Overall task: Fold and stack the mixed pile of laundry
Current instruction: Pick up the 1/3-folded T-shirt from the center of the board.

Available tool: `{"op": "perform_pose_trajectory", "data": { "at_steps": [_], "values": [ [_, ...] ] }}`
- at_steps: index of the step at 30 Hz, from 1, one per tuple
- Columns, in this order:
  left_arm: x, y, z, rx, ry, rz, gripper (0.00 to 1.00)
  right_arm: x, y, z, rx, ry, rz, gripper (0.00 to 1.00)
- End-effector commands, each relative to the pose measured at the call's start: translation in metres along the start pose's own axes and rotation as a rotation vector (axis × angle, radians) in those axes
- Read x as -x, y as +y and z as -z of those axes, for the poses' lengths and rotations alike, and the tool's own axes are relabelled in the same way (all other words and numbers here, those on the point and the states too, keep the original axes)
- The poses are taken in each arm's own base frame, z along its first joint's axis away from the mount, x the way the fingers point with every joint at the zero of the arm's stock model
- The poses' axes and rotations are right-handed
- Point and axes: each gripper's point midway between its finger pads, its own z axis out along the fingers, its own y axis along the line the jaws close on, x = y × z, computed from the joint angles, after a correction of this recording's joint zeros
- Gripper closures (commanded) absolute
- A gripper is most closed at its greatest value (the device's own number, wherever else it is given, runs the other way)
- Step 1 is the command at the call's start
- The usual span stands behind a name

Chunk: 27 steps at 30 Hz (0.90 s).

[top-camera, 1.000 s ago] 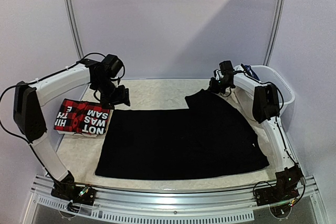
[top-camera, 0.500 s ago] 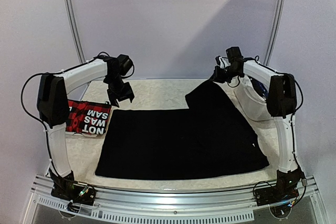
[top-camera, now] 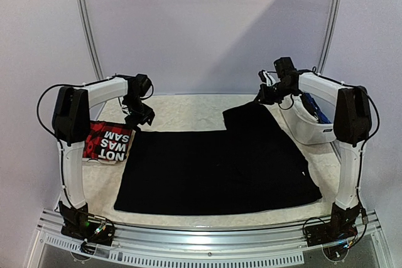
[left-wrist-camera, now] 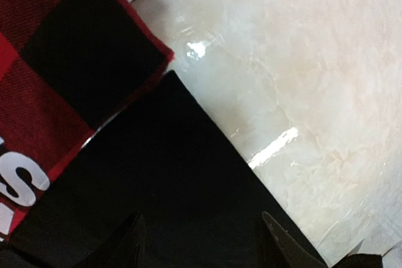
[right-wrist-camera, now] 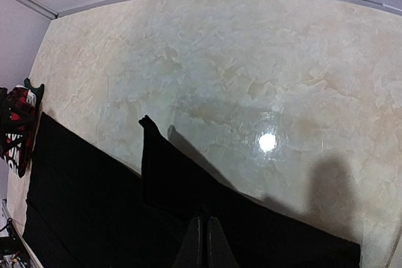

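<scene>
The pale marbled bench [top-camera: 188,106] carries the black garment [top-camera: 213,167], spread flat across its middle with the far right corner raised. The white basket [top-camera: 313,128] stands just right of that garment. The red-black plaid garment [top-camera: 108,144] lies folded at its far left corner, touching it, with white letters reading NOT, WAS, SAM, upside down from above. The right hand [top-camera: 264,95] is closed, pinching the raised corner. The left hand [top-camera: 142,117] hangs over the far left corner, fingers [left-wrist-camera: 281,244] apart, holding nothing
</scene>
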Motion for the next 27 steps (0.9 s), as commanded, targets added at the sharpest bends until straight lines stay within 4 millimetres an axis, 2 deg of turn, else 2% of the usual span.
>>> {"op": "perform_pose_trajectory", "data": {
  "at_steps": [1, 8, 15, 27],
  "values": [
    [0.012, -0.002, -0.012, 0.030, -0.030, 0.122, 0.42, -0.003, 0.014, 0.032, -0.013, -0.026, 0.046, 1.00],
    [0.023, -0.014, -0.031, 0.030, -0.060, 0.211, 0.44, -0.021, 0.019, 0.044, -0.027, -0.014, 0.053, 1.00],
    [0.029, -0.019, -0.043, 0.071, -0.075, 0.236, 0.47, -0.034, 0.020, 0.047, -0.045, 0.000, 0.054, 1.00],
    [0.025, 0.008, -0.044, 0.214, -0.065, 0.291, 0.51, -0.041, 0.017, 0.052, -0.069, 0.008, 0.044, 1.00]
  ]
}}
